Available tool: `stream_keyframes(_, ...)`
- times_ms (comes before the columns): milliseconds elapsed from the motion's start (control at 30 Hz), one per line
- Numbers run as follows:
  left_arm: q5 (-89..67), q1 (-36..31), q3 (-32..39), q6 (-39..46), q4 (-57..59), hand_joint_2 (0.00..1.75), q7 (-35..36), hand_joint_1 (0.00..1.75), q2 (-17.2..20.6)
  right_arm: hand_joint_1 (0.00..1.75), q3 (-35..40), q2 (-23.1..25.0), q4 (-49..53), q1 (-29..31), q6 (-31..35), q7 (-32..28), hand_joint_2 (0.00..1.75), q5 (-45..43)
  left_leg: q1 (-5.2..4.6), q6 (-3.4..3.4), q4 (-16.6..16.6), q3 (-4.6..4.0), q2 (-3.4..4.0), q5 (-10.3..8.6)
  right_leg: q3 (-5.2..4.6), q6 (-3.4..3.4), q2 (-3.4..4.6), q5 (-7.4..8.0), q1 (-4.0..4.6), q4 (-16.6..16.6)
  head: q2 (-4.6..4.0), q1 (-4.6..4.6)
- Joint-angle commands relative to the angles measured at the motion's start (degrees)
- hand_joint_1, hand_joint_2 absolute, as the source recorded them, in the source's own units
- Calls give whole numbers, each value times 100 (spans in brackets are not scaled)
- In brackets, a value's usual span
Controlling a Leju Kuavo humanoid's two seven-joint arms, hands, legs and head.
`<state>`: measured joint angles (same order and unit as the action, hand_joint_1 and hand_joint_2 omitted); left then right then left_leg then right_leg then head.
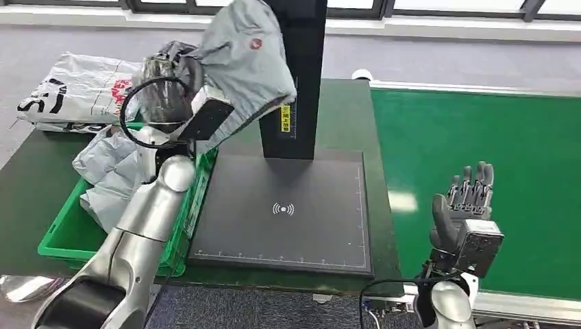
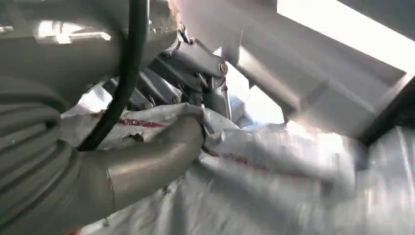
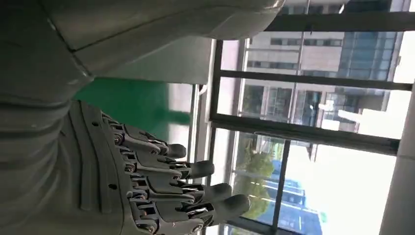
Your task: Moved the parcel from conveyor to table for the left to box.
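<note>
Left robot hand (image 1: 168, 92) grips the grey parcel (image 1: 243, 65), raised above the green bin (image 1: 58, 240). Right robot hand (image 1: 466, 205) hangs empty, fingers apart. Should release only once over the bin.

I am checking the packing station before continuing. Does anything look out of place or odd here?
Yes. One white printed bag lies on the table behind the green crate, outside it, while other grey parcels are inside. The left hand holds a grey parcel high above the crate's edge, hanging loosely. The right hand is open above the conveyor.
</note>
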<state>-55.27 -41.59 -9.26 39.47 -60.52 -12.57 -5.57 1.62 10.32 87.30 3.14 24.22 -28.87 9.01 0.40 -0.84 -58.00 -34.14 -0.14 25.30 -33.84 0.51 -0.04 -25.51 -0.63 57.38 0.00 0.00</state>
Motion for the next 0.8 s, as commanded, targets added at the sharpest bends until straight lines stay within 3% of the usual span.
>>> stream_keyframes(33,-1925,667,2049,53,-107,175,249,175,-37,0,-122,45,-528,145,89,-23,175,-11,-1,0,18,24,26,1,11,-6,24,4,0,-14,0,0)
stream_keyframes(100,-2347,726,2003,53,41,175,545,175,-26,0,-141,49,-509,173,93,-22,175,-12,3,0,10,15,21,2,4,-7,19,2,4,-12,0,0)
stream_keyframes(200,-3473,637,1154,-433,1185,175,2173,175,286,0,-281,118,-326,93,97,85,175,109,-4,1,18,19,4,-2,9,-5,2,-2,-2,-12,0,0)
stream_keyframes(233,-3447,650,1033,-594,1348,175,2329,175,301,0,-318,134,-268,67,61,110,175,156,-4,1,16,18,-1,-2,10,-5,-4,-4,-3,-10,0,0)
stream_keyframes(267,-3473,633,179,-1105,1546,175,3167,175,625,0,-349,139,-227,50,-41,170,175,251,-5,2,23,23,-2,-4,15,-5,-6,-2,-4,-17,0,0)
stream_keyframes(400,-3473,653,157,-1104,1586,175,3131,175,604,0,-364,141,-219,40,-55,180,175,260,-1,1,6,5,-2,-2,-3,-5,-6,-2,0,-6,0,0)
stream_keyframes(433,-3097,608,306,-1337,1737,175,2679,175,502,0,-448,172,-173,-11,-53,166,175,277,1,1,14,9,5,-3,-1,-7,2,1,2,-14,0,0)
stream_keyframes(500,-3203,590,267,-1971,1941,175,2606,175,424,0,-554,179,-124,-65,-194,166,175,297,1,1,11,5,-1,-3,-3,-8,-5,-2,2,-12,0,0)
stream_keyframes(533,-3473,556,-70,-2693,2137,175,2845,175,530,0,-602,198,-175,-37,-315,155,175,351,0,1,12,5,-9,-4,-1,-7,-14,-4,1,-13,0,0)
stream_keyframes(700,-3309,522,229,-2701,2513,175,2869,175,436,0,-664,268,-332,44,-391,141,175,407,-3,0,6,3,8,0,-9,-7,4,-2,-2,-4,0,0)
stream_keyframes(733,-3473,461,196,-3065,2665,175,3281,138,503,0,-637,259,-391,84,-456,164,175,436,0,0,11,7,9,-1,-3,-8,5,0,1,-11,0,0)
stream_keyframes(767,-3416,466,90,-3021,2651,175,3444,2,594,0,-626,266,-482,147,-480,177,175,436,2,-1,4,-1,11,1,-12,-8,9,0,4,-6,0,0)
stream_keyframes(800,-3223,413,402,-2731,2693,175,3362,0,535,0,-613,263,-478,124,-479,177,175,435,-1,0,13,7,9,-3,-6,-9,6,1,1,-13,0,0)
